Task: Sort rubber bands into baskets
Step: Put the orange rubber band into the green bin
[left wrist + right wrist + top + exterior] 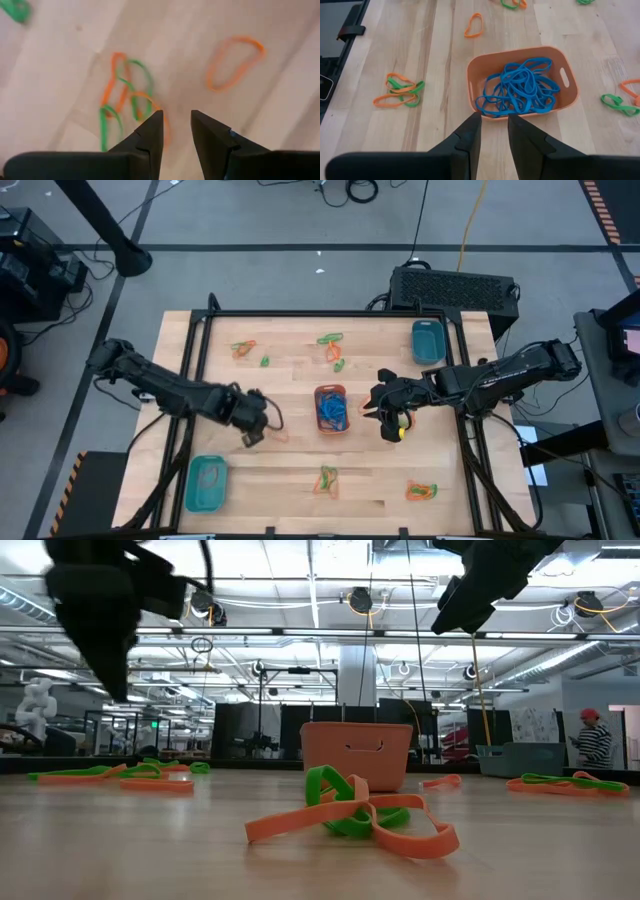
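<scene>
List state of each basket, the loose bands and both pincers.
orange basket: upright, holds blue bands
teal basket, front left: upright, contents unclear
teal basket, back right: upright, looks empty
loose bands: orange and green, scattered on table
left pincer: open, empty
right pincer: open, empty

The right tool (493, 131) shows its two dark fingers (470, 135) close together with a narrow gap between them and nothing in it, well above the pale wooden worktop (440, 75). Just beyond the fingertips sits the orange basket (570, 95), holding a tangled heap of blue rubber bands (520, 90). A clump of orange and green bands (400, 92) lies well to one side, a single orange loop (474, 26) lies beyond the basket, and a green band (615, 102) lies on its other side.
</scene>
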